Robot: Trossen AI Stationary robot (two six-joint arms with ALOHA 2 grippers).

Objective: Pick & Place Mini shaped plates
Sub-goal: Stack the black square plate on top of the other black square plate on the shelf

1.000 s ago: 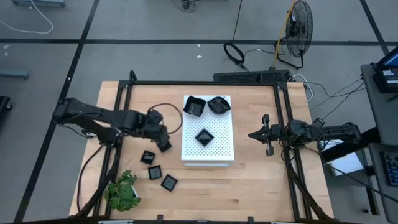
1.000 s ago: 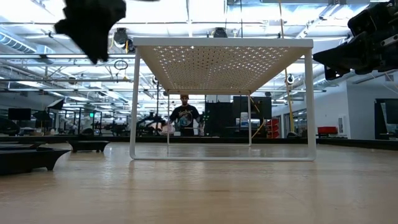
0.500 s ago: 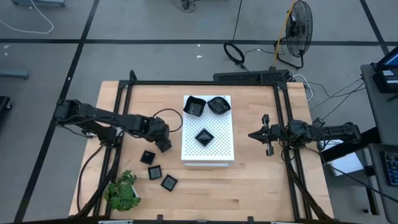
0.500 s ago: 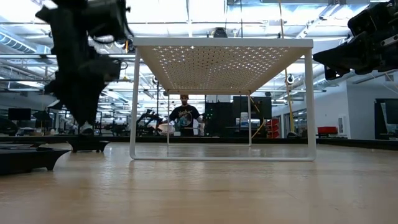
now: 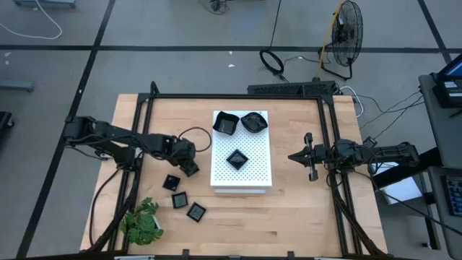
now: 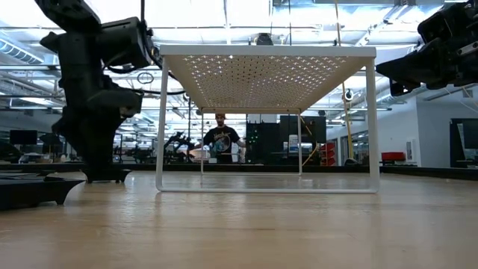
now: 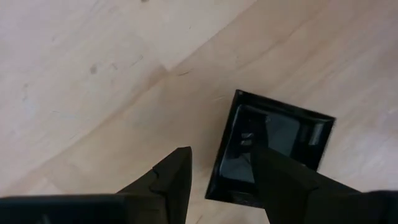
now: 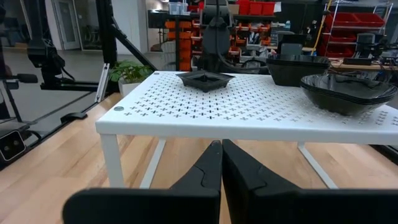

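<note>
The left gripper (image 5: 189, 167) is down low over the wooden table (image 5: 303, 209), just beside the left edge of the white perforated board (image 5: 242, 177), and its fingers (image 7: 171, 180) stand apart astride one rim of a small square black plate (image 7: 270, 146) that lies flat on the wood; one finger is outside the rim and the other reaches over the dish, though I cannot tell whether either finger touches it. From table height that arm (image 6: 93, 104) shows as a dark column reaching down to the tabletop left of the board's leg. Three more mini square plates (image 5: 182, 196) lie on the table nearer the front, close to a small green plant (image 5: 142, 220). On top of the board there are three dishes: a deep square one (image 5: 226, 123) and a rounded one (image 5: 253, 121) side by side at the far end, and a small square one (image 5: 237, 159) near the middle. The right gripper (image 5: 302, 156) waits off to the right of the board, raised above the table, its two fingers (image 8: 214, 165) pressed together with nothing between them. A person (image 6: 221, 140) stands in the room far behind the table.
</note>
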